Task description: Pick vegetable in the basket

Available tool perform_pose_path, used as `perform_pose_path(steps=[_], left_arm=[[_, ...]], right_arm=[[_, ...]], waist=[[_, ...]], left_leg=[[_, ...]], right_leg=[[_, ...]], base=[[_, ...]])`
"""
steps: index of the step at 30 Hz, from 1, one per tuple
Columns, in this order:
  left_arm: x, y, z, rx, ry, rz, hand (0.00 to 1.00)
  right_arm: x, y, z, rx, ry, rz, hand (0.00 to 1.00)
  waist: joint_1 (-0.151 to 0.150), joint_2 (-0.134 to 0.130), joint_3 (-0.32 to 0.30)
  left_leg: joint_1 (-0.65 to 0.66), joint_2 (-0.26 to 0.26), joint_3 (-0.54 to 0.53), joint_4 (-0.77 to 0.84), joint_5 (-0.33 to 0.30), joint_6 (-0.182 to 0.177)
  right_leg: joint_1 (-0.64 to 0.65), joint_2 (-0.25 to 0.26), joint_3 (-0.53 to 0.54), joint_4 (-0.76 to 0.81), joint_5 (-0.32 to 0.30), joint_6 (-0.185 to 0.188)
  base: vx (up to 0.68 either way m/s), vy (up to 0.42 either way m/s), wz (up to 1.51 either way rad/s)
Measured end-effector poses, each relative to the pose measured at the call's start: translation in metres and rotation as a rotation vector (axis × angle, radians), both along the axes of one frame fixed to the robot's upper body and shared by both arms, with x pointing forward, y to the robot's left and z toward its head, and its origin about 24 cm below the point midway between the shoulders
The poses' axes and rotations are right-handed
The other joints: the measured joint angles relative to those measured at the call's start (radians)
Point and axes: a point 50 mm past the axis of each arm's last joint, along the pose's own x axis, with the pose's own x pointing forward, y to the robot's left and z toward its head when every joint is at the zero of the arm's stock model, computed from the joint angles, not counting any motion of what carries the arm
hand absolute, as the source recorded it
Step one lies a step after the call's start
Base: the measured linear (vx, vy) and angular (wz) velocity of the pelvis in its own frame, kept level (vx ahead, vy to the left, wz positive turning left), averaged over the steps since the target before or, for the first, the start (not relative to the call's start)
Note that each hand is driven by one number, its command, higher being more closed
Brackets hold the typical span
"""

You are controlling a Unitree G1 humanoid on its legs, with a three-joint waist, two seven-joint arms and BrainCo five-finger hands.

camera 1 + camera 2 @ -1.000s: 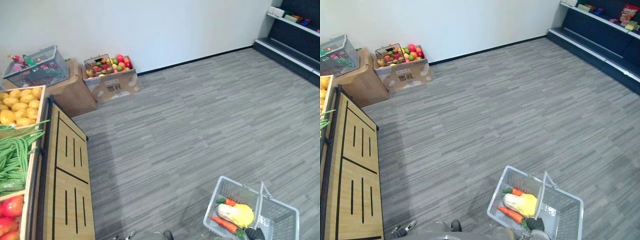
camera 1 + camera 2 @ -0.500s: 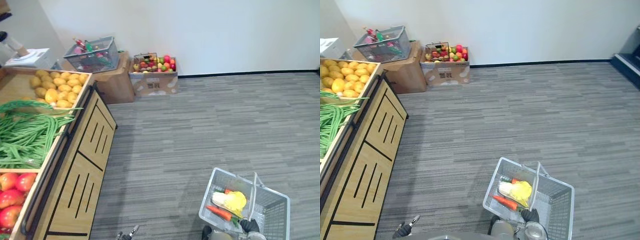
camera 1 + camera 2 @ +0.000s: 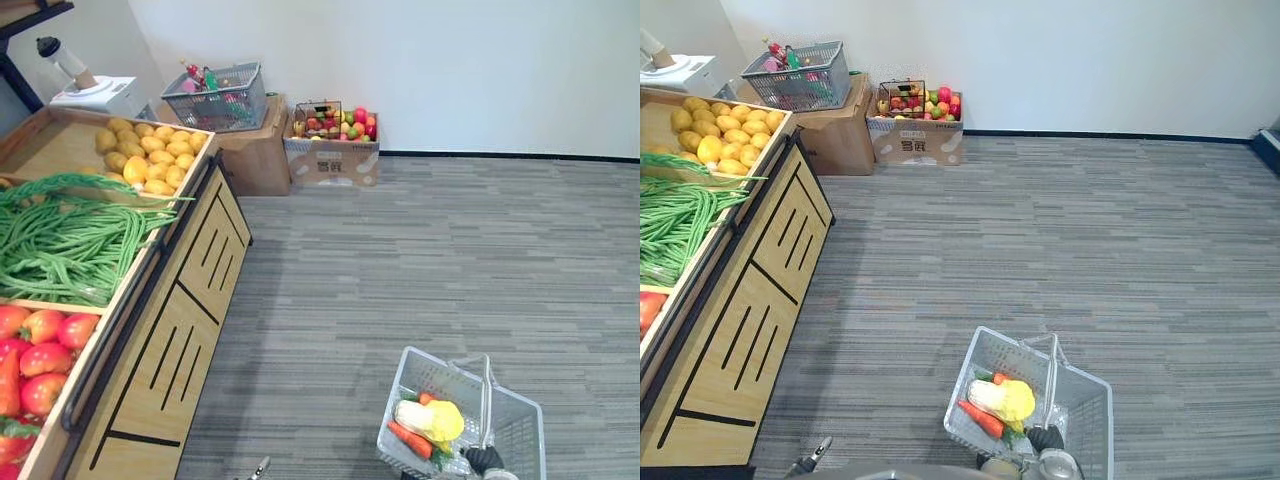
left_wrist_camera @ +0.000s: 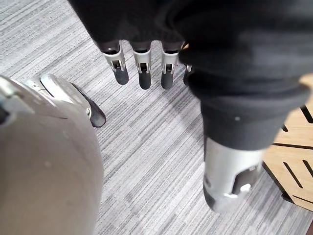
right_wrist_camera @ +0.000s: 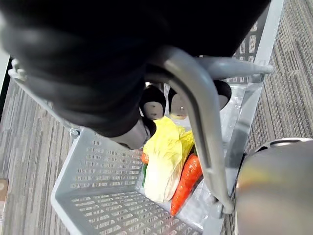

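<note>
A grey plastic basket (image 3: 395, 400) hangs above the carpet at the lower right. My right hand (image 3: 486, 460) is shut on its handle (image 5: 200, 122), the fingers curled round the bar. Inside lie a yellow-white cabbage (image 3: 432, 418) and an orange carrot (image 3: 408, 438) beside it; a second carrot tip peeks out behind the cabbage. My left hand (image 4: 142, 68) hangs over the floor beside a wooden produce stand (image 3: 170, 330), fingers straight and holding nothing. The stand carries long green beans (image 3: 60, 235), yellow fruits (image 3: 145, 155) and red tomatoes (image 3: 40, 340).
Against the far wall stand a cardboard box of mixed fruit (image 3: 333, 150) and a grey basket of goods (image 3: 215, 95) on a brown box. Grey carpet floor (image 3: 430, 250) stretches between the stand and the wall.
The whole picture has shifted: the camera turned left toward the produce stand, which now shows far more of its beans and tomatoes. The basket still hangs from my right hand.
</note>
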Motion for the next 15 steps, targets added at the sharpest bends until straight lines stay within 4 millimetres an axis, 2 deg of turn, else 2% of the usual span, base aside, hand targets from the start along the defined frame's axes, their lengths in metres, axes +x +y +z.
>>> perform_pose_path(steps=[7,15], left_arm=[[0.0012,0.0024,-0.0011,0.010,0.050,-0.036,0.00],[-0.0007,0.0010,-0.0026,0.016,0.087,-0.055,0.00]], right_arm=[[-0.0011,0.0045,-0.0003,0.062,-0.028,-0.013,1.00],[-0.0014,0.0032,-0.0018,0.065,0.016,-0.025,1.00]], waist=[[-0.004,-0.006,0.000],[-0.024,0.009,-0.010]], left_leg=[[0.004,-0.011,0.016,-0.004,-0.010,0.007],[0.017,-0.009,0.021,-0.005,-0.015,0.005]], right_leg=[[-0.003,-0.012,0.009,-0.006,0.002,0.006],[0.001,-0.012,0.007,-0.006,0.008,0.006]], base=[[-0.06,0.019,-0.06],[0.05,0.023,-0.04]])
